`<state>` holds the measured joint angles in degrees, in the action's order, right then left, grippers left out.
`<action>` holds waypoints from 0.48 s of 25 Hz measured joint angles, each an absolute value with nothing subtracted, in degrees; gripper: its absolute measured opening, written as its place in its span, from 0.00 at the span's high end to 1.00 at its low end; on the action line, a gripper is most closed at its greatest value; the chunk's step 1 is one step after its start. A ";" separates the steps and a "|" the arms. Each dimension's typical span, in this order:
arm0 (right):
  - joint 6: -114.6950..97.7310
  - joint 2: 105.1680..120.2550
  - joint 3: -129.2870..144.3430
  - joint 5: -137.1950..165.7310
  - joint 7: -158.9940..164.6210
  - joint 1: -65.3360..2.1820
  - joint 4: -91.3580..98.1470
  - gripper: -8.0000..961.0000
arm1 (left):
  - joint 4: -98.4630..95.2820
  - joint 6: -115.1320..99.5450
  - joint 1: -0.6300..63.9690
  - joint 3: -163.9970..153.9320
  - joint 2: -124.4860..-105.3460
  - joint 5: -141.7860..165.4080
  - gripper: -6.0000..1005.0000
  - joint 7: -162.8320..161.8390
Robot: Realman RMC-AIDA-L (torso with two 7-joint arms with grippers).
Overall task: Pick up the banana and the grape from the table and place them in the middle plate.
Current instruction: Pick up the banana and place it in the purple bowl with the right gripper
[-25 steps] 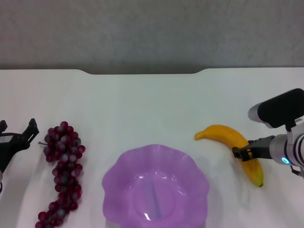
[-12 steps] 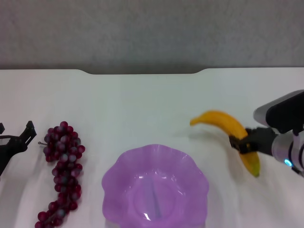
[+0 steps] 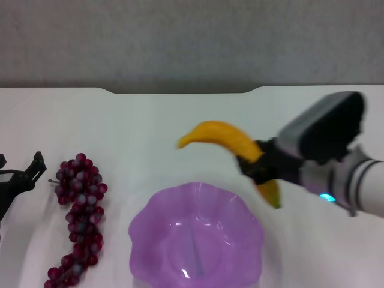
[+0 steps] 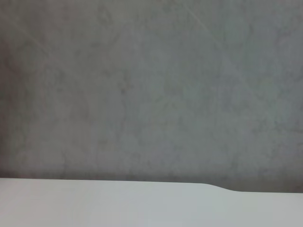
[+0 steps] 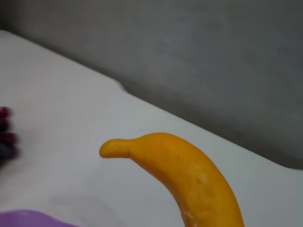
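Head view, lower centre: the middle plate (image 3: pixel 196 237) sits on the table (image 3: pixel 150 132). Lower left, the grape (image 3: pixel 79 219) lies beside it, with the left gripper (image 3: pixel 18 180) at the left edge — fingers spread wide. Right of centre, the right gripper (image 3: pixel 255 168) clamps the banana (image 3: pixel 231 144) aloft — just beyond the plate's far right rim.

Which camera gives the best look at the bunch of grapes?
The head view: the whole grape bunch lies on the table, left of the middle plate. The right wrist view catches only a blurry sliver; the left wrist view shows none.
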<state>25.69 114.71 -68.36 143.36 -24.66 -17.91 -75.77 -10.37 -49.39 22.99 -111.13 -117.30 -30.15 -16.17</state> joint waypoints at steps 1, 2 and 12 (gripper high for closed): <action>25.69 114.74 -67.38 142.83 -24.68 -18.62 -75.73 0.48 | -10.37 -49.40 23.05 -111.18 -117.30 -30.15 0.14 -16.17; 25.55 114.72 -65.88 142.33 -24.71 -19.56 -75.59 0.48 | -10.37 -49.40 23.13 -111.23 -117.30 -30.15 0.14 -16.17; 20.02 114.89 -54.10 142.46 -25.23 -22.24 -73.50 0.48 | -10.89 -49.45 24.21 -111.53 -117.32 -30.15 0.14 -16.17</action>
